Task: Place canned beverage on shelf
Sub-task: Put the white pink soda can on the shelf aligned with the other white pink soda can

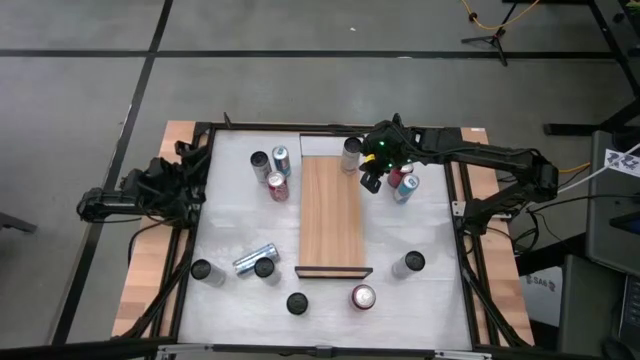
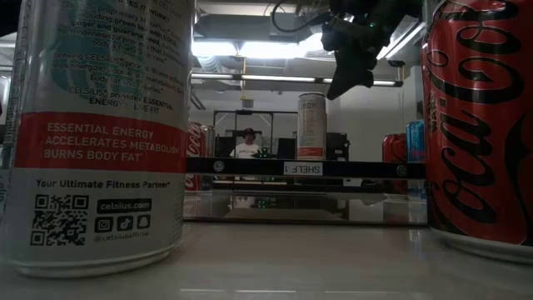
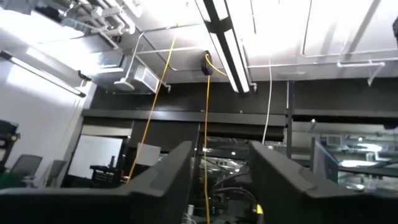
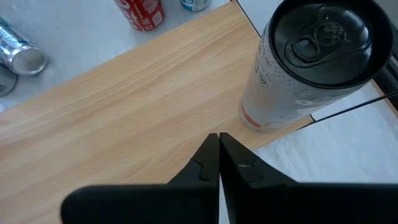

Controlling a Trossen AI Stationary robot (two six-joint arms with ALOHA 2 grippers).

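One white can point(image 4: 305, 68) stands upright on the far corner of the shelf point(image 1: 331, 215), placed there as intended, while the right gripper point(image 4: 218, 155) hovers beside it, jaws closed and empty.

The right gripper point(image 1: 372, 172) is hovering at the right edge of the shelf point(image 1: 331, 215), near a silver can point(image 1: 351, 153) standing at the shelf's far right corner. The left arm point(image 1: 140, 192) is resting folded at the table's point(image 1: 430, 225) left edge.
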